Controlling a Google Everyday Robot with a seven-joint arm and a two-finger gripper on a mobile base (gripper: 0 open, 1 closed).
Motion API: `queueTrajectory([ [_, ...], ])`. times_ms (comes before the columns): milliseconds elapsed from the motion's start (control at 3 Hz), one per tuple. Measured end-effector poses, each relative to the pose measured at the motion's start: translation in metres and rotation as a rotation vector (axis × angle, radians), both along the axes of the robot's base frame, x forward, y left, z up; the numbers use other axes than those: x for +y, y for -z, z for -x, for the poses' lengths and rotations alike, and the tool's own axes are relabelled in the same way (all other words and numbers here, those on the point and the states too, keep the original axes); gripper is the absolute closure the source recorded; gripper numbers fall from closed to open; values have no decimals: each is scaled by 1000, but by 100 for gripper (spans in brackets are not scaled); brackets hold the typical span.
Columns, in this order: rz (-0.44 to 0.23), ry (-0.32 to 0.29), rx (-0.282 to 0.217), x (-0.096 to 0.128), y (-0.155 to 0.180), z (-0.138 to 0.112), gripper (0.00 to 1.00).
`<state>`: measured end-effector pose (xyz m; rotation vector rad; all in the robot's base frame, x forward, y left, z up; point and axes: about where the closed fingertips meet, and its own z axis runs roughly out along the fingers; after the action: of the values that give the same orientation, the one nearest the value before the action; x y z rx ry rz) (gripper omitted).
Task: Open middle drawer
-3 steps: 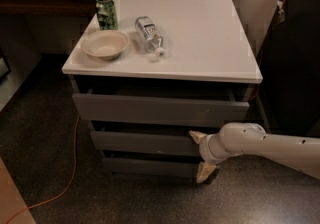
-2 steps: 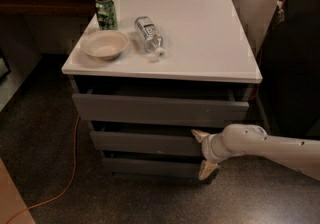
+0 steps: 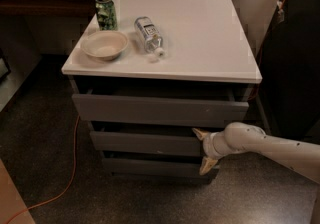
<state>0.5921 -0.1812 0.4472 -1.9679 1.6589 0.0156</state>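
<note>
The middle drawer point(image 3: 145, 143) is a flat grey handleless front in the cabinet under the white top, between a wider front above and a narrower one below. A dark gap shows above it. My gripper point(image 3: 204, 149) is at the drawer's right end, coming in from the right on a white arm. One tan fingertip point(image 3: 200, 133) sits at the drawer's top edge and the other hangs below its bottom edge, so the fingers are open and span the front's right end.
On the white cabinet top point(image 3: 210, 38) stand a green can point(image 3: 106, 13), a pale bowl point(image 3: 104, 44) and a clear bottle on its side point(image 3: 149, 34). An orange cable point(image 3: 65, 178) runs over the speckled floor at left. A dark cabinet point(image 3: 295, 58) stands at right.
The gripper and arm have shifted slightly to the right along the drawer front. The drawer does not look moved.
</note>
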Motion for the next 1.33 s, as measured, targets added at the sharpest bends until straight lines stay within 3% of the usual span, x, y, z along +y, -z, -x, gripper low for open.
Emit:
queueTrajectory([
  [667,4,17,8,14,28,-19,0],
  [1000,-1,37,8,21,33,-20,16],
  [1333,-12,50,-2,25,30,-14,40],
])
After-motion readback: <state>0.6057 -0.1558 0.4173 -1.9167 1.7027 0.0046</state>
